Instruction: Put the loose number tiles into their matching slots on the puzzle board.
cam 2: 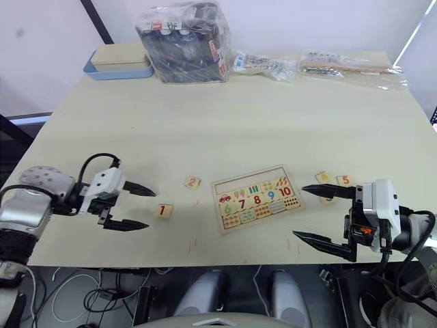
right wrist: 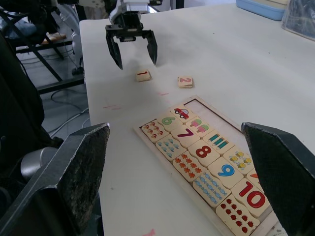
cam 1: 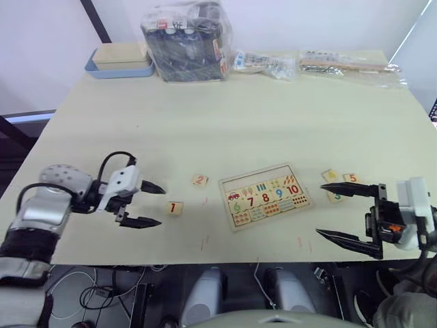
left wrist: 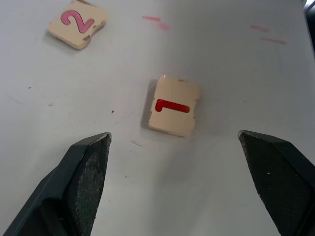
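The puzzle board [cam 1: 266, 196] lies flat near the table's front edge, its lower rows filled with coloured numbers 6 to 10 and counting pictures. The matching slots [cam 1: 254, 178] along its top edge are bare. Left of the board lie the "1" tile [cam 1: 175, 208] and the "2" tile [cam 1: 200, 180]. To its right lie the "5" tile [cam 1: 351, 178], a yellow-digit tile [cam 1: 330, 175] and a green-digit tile [cam 1: 335, 197]. My left gripper [cam 1: 160, 205] is open just left of the "1" tile [left wrist: 173, 105], holding nothing. My right gripper [cam 1: 320, 209] is open and empty, right of the board and by the green-digit tile.
At the table's far edge stand a blue tray with a tan box [cam 1: 116, 65], a plastic bag over a dark box [cam 1: 186, 41] and clear packets [cam 1: 266, 63] [cam 1: 348, 65]. Both grippers are close to the table's front edge.
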